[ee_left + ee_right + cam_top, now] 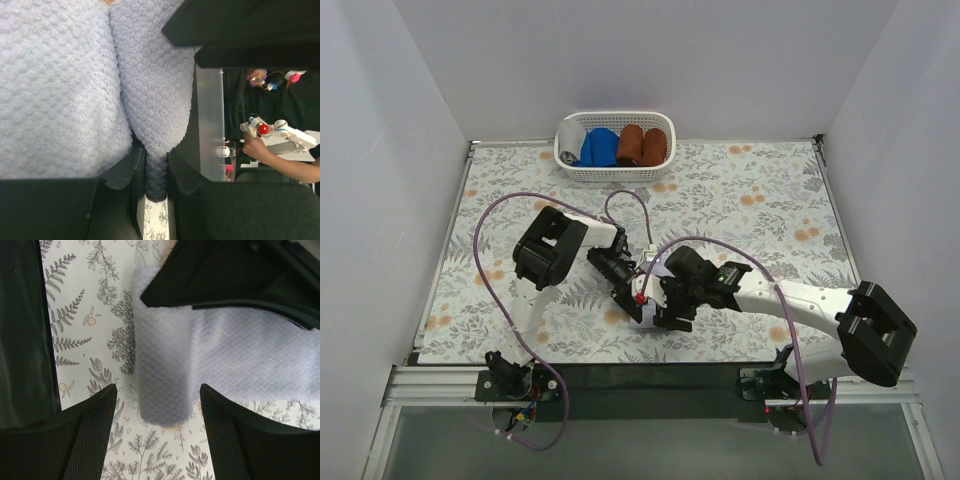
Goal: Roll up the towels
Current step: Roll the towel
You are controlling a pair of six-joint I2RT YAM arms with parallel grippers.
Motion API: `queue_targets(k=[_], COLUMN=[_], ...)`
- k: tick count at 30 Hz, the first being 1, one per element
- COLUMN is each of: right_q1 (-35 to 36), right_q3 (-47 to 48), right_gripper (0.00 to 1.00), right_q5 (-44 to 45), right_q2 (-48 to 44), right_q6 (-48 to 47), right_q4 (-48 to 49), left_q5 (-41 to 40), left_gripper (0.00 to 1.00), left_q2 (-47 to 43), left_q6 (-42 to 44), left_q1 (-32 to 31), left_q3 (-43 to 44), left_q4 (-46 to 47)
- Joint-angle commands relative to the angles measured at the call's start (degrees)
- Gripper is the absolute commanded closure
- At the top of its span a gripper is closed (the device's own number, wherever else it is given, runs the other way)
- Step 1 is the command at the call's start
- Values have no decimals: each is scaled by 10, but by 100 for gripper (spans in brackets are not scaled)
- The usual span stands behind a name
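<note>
Floral table (80,315): lavender towel (165,375) half-rolled.

No text, label, brand name, number or sign can be read in any of the three views.
</note>
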Motion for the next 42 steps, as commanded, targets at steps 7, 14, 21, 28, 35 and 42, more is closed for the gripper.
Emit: queue_targets(k=[7, 14, 21, 28, 35, 42], right_q1=[47, 40, -8, -59, -110, -131], right_q3=[-30, -21, 21, 100, 184, 229], right_gripper=[84, 99, 99, 99, 99, 99], right_q5=[44, -20, -138, -267, -385, -439], right_q2=[77, 78, 113, 228, 361, 441], right_q6=[-15, -17, -11, -11, -52, -85], right_q4=[96, 37, -43, -125, -233, -286], left_q5=[-117, -120, -161, -230, -388, -541], left_gripper=[90, 64, 43, 26, 5, 2], left_q2=[31, -94, -255, -509, -779, -776], left_q6=[46, 14, 11, -22, -37, -45], left_q1=[12, 41, 139, 201, 43, -173], left_q3=[14, -44, -115, -211, -377, -447], left_q4=[34, 116, 149, 263, 390, 489])
